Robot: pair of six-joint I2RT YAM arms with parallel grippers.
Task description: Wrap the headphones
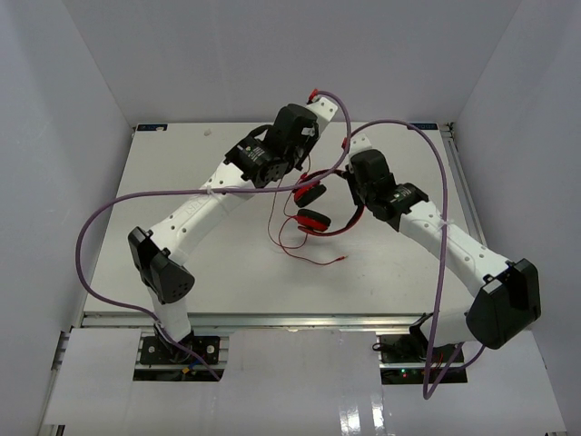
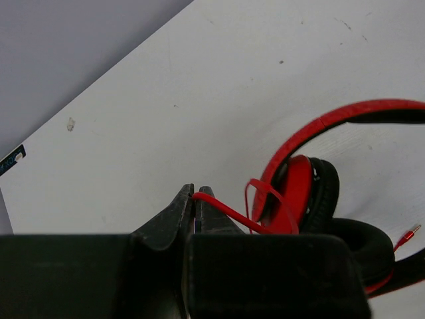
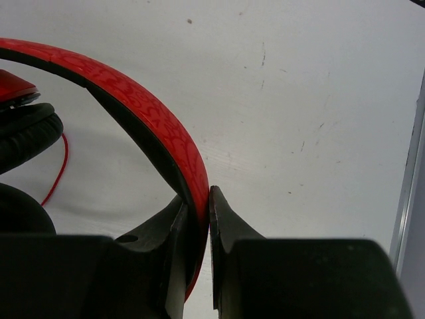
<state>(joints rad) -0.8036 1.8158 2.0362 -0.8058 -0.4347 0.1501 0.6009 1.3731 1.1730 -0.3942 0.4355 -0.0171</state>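
The red headphones [image 1: 314, 218] are held above the middle of the white table between the two arms. My right gripper [image 3: 198, 196] is shut on the red, black-edged headband [image 3: 143, 109]. My left gripper [image 2: 195, 194] is shut on the thin red cord [image 2: 229, 211] close to an ear cup [image 2: 299, 193], round which the cord loops. The rest of the cord [image 1: 289, 243] hangs loose onto the table, its plug end [image 1: 342, 259] lying near the front. The plug also shows in the left wrist view [image 2: 408, 234]. In the top view both sets of fingers are hidden under the wrists.
Thick purple robot cables [image 1: 118, 204] arc over both arms, one along the right side [image 1: 445, 227]. White walls enclose the table on the left, back and right. The table's right edge [image 3: 412, 166] shows near my right gripper.
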